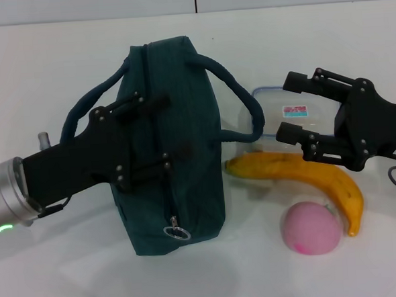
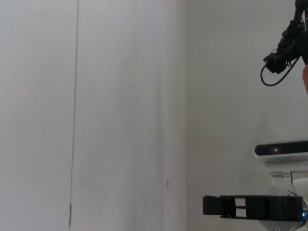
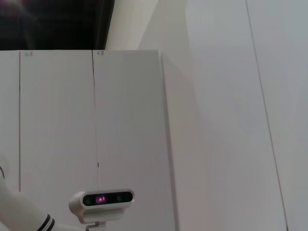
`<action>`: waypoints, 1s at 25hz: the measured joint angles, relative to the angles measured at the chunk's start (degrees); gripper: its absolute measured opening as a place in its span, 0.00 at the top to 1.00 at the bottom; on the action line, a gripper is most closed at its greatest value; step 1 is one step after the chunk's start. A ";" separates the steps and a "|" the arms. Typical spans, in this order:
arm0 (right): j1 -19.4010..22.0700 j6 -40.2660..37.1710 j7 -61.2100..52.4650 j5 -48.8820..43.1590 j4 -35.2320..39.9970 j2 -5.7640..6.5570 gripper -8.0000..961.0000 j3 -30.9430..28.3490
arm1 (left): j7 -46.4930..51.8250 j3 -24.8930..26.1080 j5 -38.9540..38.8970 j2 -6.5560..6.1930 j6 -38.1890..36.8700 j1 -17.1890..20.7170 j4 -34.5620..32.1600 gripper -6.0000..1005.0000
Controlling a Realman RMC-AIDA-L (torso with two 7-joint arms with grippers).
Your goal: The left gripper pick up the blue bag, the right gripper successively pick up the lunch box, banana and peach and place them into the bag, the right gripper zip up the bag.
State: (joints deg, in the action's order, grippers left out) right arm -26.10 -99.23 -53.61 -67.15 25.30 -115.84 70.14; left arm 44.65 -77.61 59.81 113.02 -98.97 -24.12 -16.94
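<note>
In the head view the blue bag [image 1: 185, 163] stands in the middle of the white table, zipper along its top, ring pull [image 1: 177, 232] at the near end, both handles spread out. My left gripper [image 1: 173, 126] is open and hovers over the bag's side. The lunch box [image 1: 277, 117] sits right of the bag, partly behind a handle. My right gripper [image 1: 288, 108] is open and hovers over the right end of the lunch box. The banana [image 1: 307, 172] lies in front of the box. The peach [image 1: 312, 228] sits nearest me, beside the banana's tip.
A small grey cylinder [image 1: 44, 139] at the left is part of my left arm. The table's far edge meets a white wall [image 1: 190, 13]. Both wrist views show only walls and robot parts.
</note>
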 joint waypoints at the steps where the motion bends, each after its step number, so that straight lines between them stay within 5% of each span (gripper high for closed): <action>1: 0.02 0.00 0.00 0.00 0.00 0.00 0.22 -0.02 | -0.02 0.02 0.00 0.00 0.00 -0.03 -0.12 0.22; 16: -0.24 0.25 0.46 0.57 0.22 -0.07 0.22 -0.15 | 2.36 0.25 -0.03 -0.03 0.01 0.81 -3.60 0.22; 22: -0.15 0.02 0.24 0.68 0.54 0.14 0.22 -0.22 | 20.33 1.76 1.31 -3.62 0.96 1.82 -14.81 0.22; 25: -0.16 0.01 0.24 0.70 0.64 0.30 0.22 -0.21 | 33.55 7.71 6.93 -4.87 1.36 1.60 -21.02 0.22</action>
State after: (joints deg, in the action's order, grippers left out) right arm -26.26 -99.22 -53.37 -66.45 25.94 -115.54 69.93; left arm 78.20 -69.91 66.74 108.15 -97.61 -22.52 -37.96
